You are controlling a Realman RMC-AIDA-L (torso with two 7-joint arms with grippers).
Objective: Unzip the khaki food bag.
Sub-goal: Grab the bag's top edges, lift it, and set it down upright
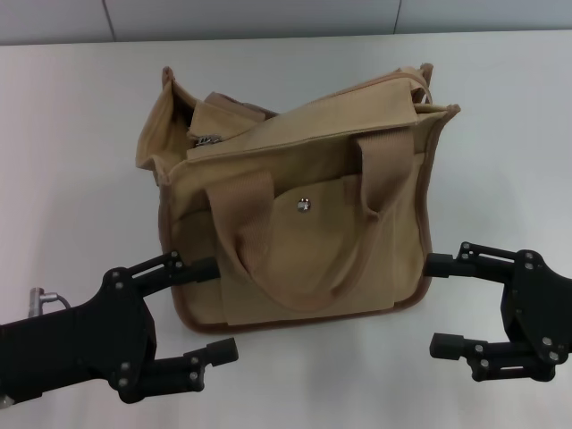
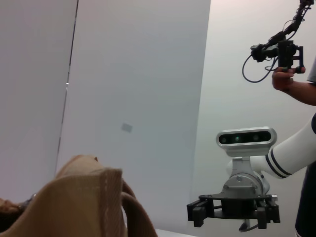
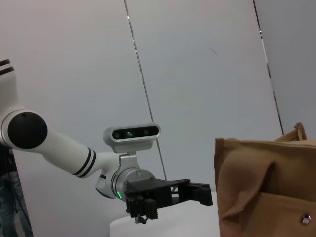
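The khaki food bag [image 1: 295, 206] stands upright in the middle of the white table, its front pocket with the silver snap [image 1: 304, 205] facing me. One webbing handle hangs down the front. A metal zipper pull [image 1: 207, 140] shows at the top left end, where the top gapes a little. My left gripper [image 1: 213, 309] is open at the bag's lower left corner, its upper finger close to the bag's side. My right gripper [image 1: 440, 304] is open at the lower right corner, close to the bag. The bag also shows in the left wrist view [image 2: 74, 207] and the right wrist view [image 3: 266, 187].
The white table [image 1: 71, 134] runs back to a grey wall. A small metal part [image 1: 40, 295] is fixed to my left arm. In the left wrist view a person's hand [image 2: 289, 79] holds a device beyond my right gripper [image 2: 232, 210].
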